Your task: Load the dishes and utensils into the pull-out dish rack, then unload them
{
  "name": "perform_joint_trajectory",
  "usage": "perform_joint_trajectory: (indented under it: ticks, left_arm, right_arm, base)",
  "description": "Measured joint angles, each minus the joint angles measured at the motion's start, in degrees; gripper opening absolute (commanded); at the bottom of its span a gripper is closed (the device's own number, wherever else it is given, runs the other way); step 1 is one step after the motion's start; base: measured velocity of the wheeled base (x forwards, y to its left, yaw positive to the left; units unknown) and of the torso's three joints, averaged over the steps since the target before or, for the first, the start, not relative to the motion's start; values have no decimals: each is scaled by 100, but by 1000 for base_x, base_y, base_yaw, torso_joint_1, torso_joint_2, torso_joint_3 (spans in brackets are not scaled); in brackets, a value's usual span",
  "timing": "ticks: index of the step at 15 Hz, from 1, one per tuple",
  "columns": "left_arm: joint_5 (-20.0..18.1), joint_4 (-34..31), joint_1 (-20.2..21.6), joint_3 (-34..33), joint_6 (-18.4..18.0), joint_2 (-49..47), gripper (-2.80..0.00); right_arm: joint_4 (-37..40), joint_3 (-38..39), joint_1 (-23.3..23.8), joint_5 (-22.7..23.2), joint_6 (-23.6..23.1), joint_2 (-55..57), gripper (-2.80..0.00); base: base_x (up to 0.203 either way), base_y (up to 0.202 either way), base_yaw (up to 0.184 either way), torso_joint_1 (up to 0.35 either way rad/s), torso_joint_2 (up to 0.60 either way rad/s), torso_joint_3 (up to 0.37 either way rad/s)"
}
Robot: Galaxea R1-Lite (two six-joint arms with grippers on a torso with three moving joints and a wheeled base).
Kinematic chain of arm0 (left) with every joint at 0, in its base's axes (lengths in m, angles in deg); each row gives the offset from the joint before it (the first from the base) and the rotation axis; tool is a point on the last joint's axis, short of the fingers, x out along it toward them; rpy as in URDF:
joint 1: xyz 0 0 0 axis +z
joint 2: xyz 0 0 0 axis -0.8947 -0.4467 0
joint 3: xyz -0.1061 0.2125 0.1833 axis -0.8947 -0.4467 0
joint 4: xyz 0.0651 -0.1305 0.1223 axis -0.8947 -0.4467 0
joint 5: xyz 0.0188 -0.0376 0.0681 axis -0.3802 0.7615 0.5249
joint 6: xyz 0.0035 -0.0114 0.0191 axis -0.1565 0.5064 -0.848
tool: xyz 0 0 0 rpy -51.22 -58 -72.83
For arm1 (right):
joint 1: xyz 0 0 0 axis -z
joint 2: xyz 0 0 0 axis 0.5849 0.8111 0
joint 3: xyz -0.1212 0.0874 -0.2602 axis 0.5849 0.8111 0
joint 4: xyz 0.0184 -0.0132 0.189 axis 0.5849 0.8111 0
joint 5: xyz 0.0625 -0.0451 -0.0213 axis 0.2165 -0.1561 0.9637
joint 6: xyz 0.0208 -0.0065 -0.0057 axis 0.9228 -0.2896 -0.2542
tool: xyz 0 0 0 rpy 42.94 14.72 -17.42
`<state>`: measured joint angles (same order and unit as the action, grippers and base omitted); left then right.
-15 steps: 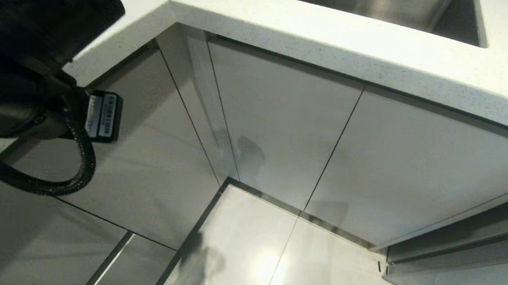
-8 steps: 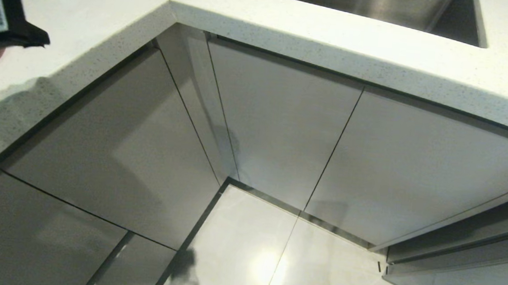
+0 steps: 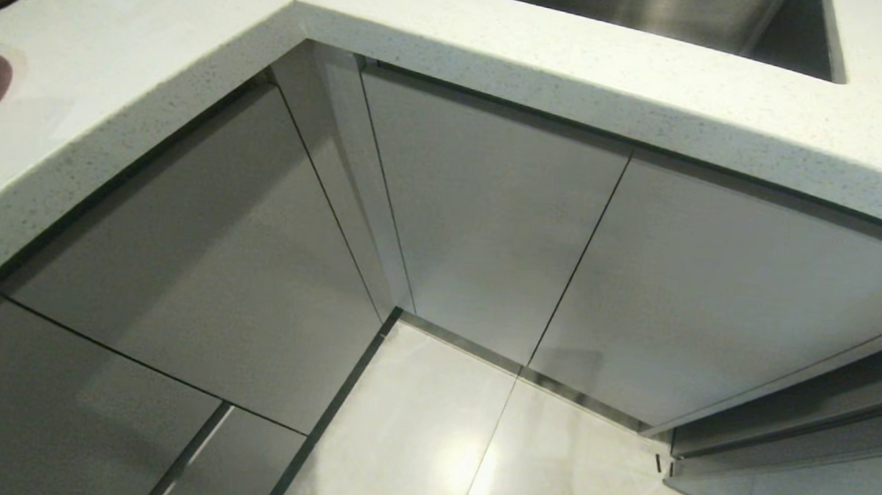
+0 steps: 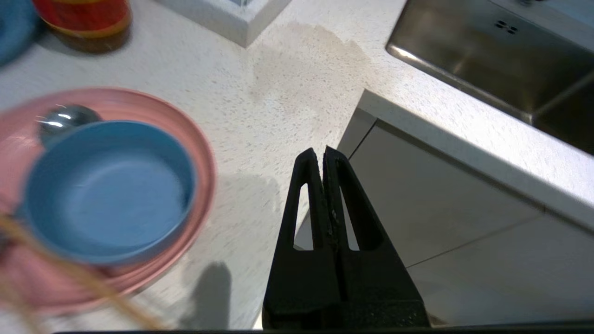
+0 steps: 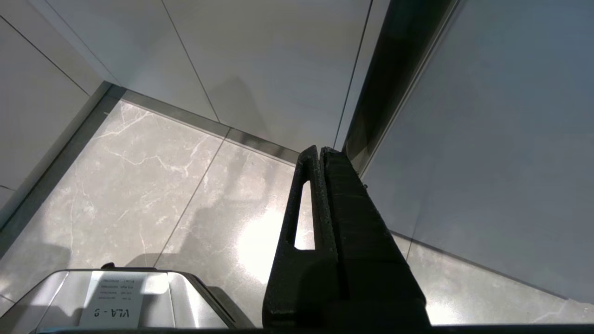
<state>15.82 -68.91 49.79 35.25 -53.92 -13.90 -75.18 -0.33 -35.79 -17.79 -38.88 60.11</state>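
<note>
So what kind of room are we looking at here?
Most likely a home kitchen: a speckled white countertop with a steel sink set in it, flat cabinet doors below, and a pink plate holding a blue bowl.

The bench [image 4: 297, 88] is white with fine dark speckles and carries a faint tan stain. On it sits a pink plate [image 4: 204, 153] holding a pale-blue bowl [image 4: 106, 195], with a shiny silver spoon head [image 4: 62, 121] beside the bowl and light-brown chopsticks [image 4: 74, 273] across the plate. A jar [image 4: 86, 18] is red with a yellow band. The left tool [image 4: 323, 153] and the right tool [image 5: 320, 153] are matte black. The cabinet doors [image 3: 490, 220] are plain glossy pale grey, the sink [image 3: 641, 7] brushed steel, and the floor [image 5: 153, 185] grey marble tile with white veins.
</note>
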Motion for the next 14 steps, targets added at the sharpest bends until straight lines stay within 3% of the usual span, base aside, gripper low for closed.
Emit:
perform_joint_trajectory:
  ticks: [2,4,5,7,8,11,14]
  left_arm:
    - [-999,126,704,-668,-542,805,-280]
    - [-1731,249,1155,-1512,-1196,1680,-280]
    - [-1938,276,1334,-1975,-1473,2116,-280]
    - [-1876,310,1610,-2876,-1782,2832,-280]
    - [-1733,340,1708,-3267,-1789,3081,-280]
    - [-1555,405,1839,-4008,-1072,3482,-280]
    - [-1277,372,1859,-4299,-416,3620,-280]
  right_arm:
    - [0,0,0,2,0,0,-280]
    - [0,0,0,2,0,0,-280]
    - [0,0,0,2,0,0,-280]
    - [0,0,2,4,0,0,-280]
    - [0,0,2,4,1,0,-280]
    - [0,0,2,2,1,0,-280]
    - [0,0,0,2,0,0,-280]
  base:
    - [0,0,0,0,0,0]
    - [0,0,0,0,0,0]
    - [0,0,0,0,0,0]
    - [0,0,0,0,0,0]
    - [0,0,0,0,0,0]
    - [0,0,0,0,0,0]
    - [0,0,0,0,0,0]
